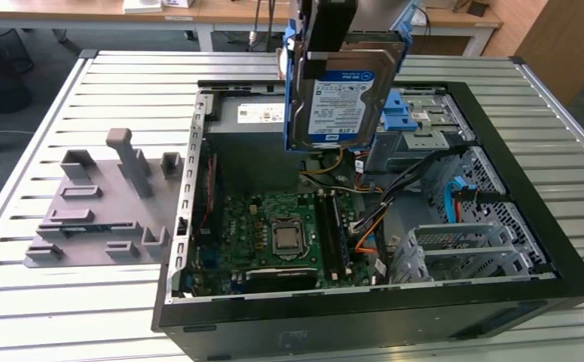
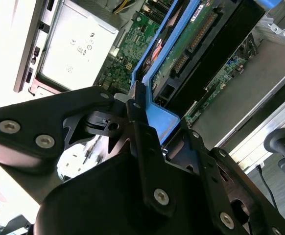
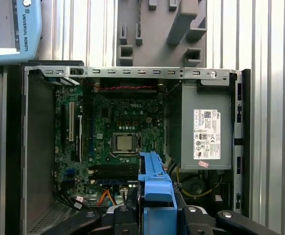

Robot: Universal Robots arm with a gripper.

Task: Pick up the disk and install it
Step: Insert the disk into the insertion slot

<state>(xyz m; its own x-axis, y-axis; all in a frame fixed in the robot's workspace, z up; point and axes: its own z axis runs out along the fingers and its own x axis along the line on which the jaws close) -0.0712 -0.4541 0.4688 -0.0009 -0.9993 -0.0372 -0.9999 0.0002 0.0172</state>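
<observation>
above the open computer case [image 1: 372,320], jaws clamp the disk [image 1: 337,105] upright.

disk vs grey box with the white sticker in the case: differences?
The disk is held upright above the case by the gripper; the grey box sits mounted inside it. The disk is slim with a blue frame; the grey box is bulky, no frame. Both are metal with a label.

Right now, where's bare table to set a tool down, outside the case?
Bare slatted table between the grey fixture and the near edge, and beyond the fixture. Crowded inside the case: motherboard, cables, with the gripper holding the disk above.
</observation>
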